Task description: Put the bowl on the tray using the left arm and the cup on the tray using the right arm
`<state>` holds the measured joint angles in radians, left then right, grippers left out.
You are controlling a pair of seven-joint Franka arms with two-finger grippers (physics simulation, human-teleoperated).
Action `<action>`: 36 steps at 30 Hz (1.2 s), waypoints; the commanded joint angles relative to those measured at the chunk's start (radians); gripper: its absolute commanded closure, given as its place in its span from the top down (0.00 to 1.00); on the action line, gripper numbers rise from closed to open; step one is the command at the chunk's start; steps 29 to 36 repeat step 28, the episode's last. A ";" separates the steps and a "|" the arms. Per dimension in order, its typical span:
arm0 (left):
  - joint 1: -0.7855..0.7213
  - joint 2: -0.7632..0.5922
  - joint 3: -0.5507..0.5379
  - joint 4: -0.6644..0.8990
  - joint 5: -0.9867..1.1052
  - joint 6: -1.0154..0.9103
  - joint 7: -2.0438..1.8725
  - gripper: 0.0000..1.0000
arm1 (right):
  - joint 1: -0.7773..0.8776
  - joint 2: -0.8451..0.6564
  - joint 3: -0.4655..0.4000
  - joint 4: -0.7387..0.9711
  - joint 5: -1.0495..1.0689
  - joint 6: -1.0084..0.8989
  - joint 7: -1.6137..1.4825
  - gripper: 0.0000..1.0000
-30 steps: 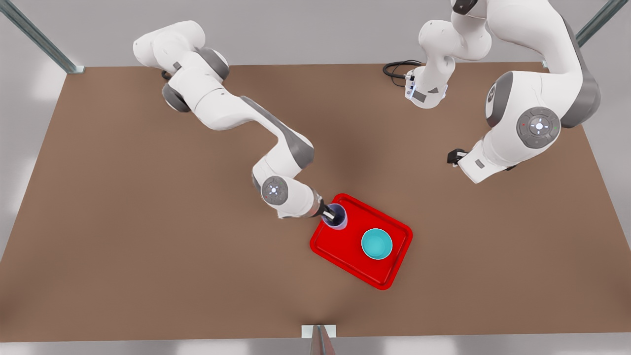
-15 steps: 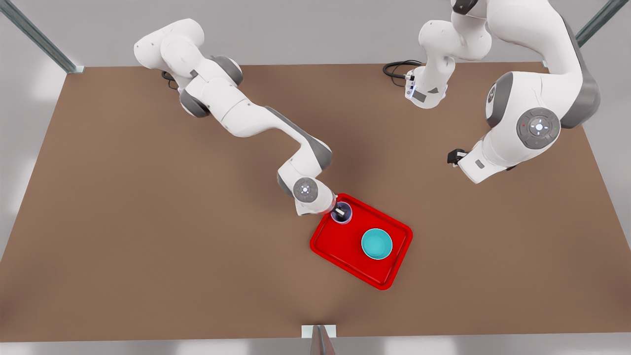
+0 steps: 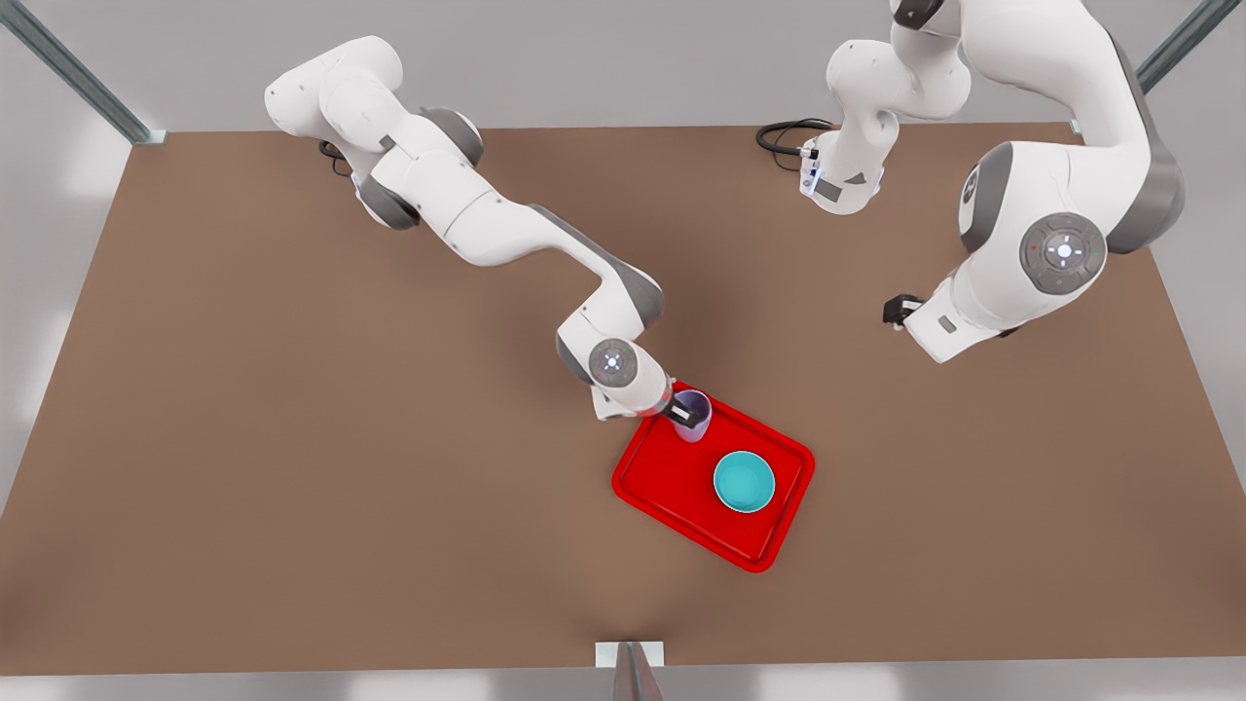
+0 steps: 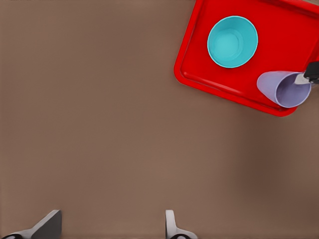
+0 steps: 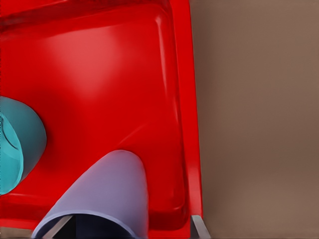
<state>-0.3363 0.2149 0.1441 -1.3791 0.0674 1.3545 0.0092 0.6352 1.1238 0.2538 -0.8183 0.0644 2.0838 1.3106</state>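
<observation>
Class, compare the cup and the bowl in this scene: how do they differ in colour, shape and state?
The cup is lavender, the bowl teal. The cup is taller and narrower, the bowl wider and shallower. The right gripper is open around the cup's rim at a corner of the tray, while the bowl sits free on the tray, the left gripper waiting far off, open. Both are round, open-topped and over the tray.

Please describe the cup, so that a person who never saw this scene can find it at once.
Find the red tray on the brown table. The cup is at its far edge, with the right tool open around the rim. It is lavender, narrower than the teal bowl.
</observation>
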 commanded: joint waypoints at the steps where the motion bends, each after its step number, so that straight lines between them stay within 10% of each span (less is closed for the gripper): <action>1: 0.000 0.000 0.000 -0.001 0.000 0.000 0.000 1.00 | 0.000 -0.002 -0.001 0.001 0.000 0.001 -0.001 1.00; 5: 0.000 0.009 0.000 0.003 -0.006 0.002 -0.014 1.00 | 0.000 -0.136 -0.111 -0.007 -0.008 -0.001 0.001 1.00; 8: 0.000 0.011 -0.003 0.009 -0.021 -0.002 -0.015 1.00 | -0.083 -0.347 -0.163 -0.076 -0.166 -0.336 -0.017 1.00; 14: 0.000 0.014 -0.003 0.009 -0.037 -0.009 -0.015 1.00 | -0.753 -1.159 -0.156 -0.875 -0.003 -0.491 -1.125 1.00; 36: 0.000 0.020 -0.003 0.009 -0.034 -0.009 -0.015 1.00 | -0.750 -0.981 -0.131 -0.702 -0.009 -0.533 -1.214 1.00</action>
